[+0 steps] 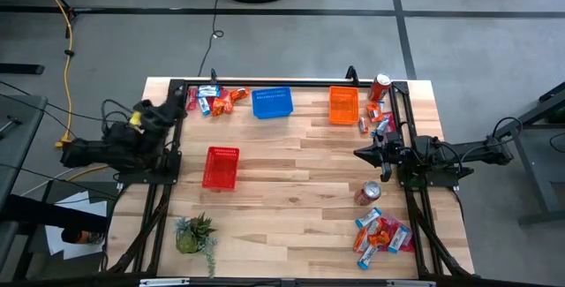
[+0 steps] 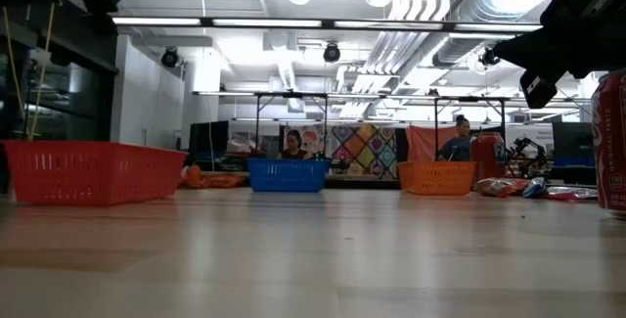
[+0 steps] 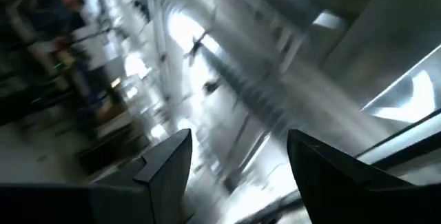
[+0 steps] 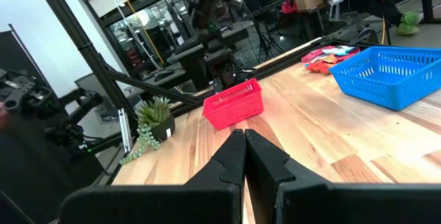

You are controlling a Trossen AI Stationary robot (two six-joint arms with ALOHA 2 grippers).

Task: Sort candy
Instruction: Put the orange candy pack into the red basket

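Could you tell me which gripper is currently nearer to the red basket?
Left. The left gripper sits just off the red basket's left-rear side; the right gripper is farther, across the table.

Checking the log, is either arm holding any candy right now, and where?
Nothing is held. The left gripper is open on air; the right gripper is shut and empty.

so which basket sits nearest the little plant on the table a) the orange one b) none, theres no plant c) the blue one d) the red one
d: in the high view the red basket stands alone mid-table just above the plant, while the blue basket and orange basket sit along the far edge.
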